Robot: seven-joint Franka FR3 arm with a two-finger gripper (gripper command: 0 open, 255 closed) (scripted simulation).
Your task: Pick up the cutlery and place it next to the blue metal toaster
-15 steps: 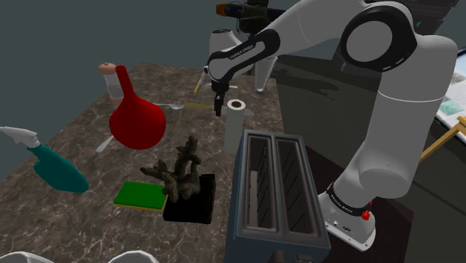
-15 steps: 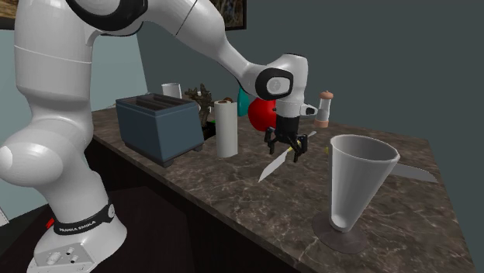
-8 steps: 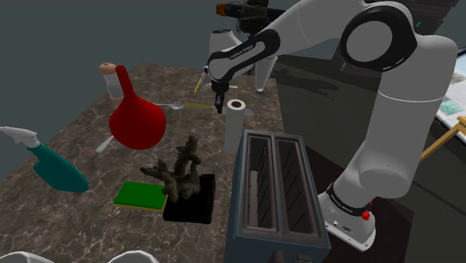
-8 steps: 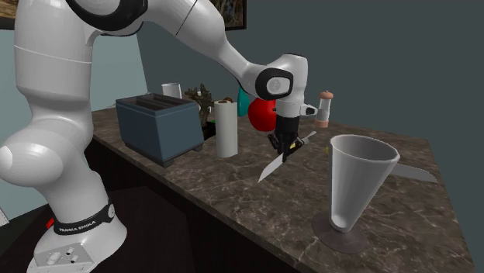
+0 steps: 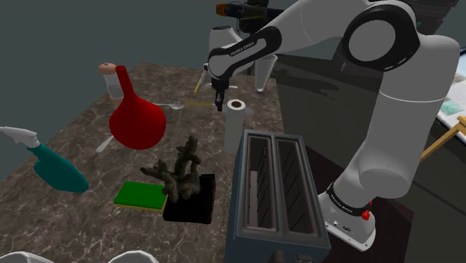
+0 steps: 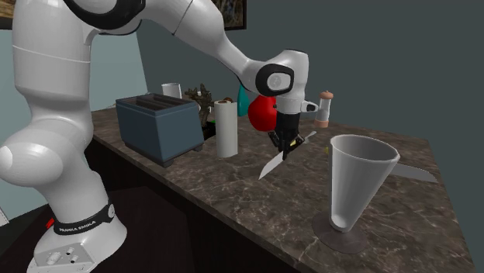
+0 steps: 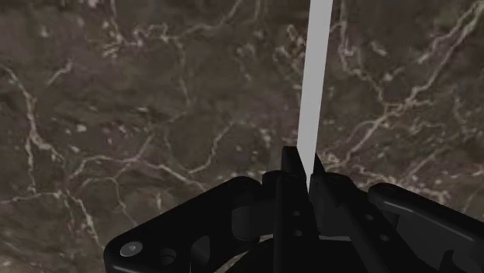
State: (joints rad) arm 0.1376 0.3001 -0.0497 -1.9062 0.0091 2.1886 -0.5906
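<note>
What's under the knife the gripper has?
Beneath the knife, the wrist view shows bare dark marbled countertop along the grey blade. The gripper, shut on the knife, covers its handle end and the counter below that.

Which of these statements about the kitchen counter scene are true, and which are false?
1. The fingers are shut on the knife. True.
2. The toaster lies on its side. False: it stands upright, slots facing up.
3. A red flask stands on the counter. True.
4. The paper roll lies flat. False: it stands upright near the toaster.
5. The knife rests beside the toaster. False: the fingers hold it on the paper roll's far side from the toaster.
</note>
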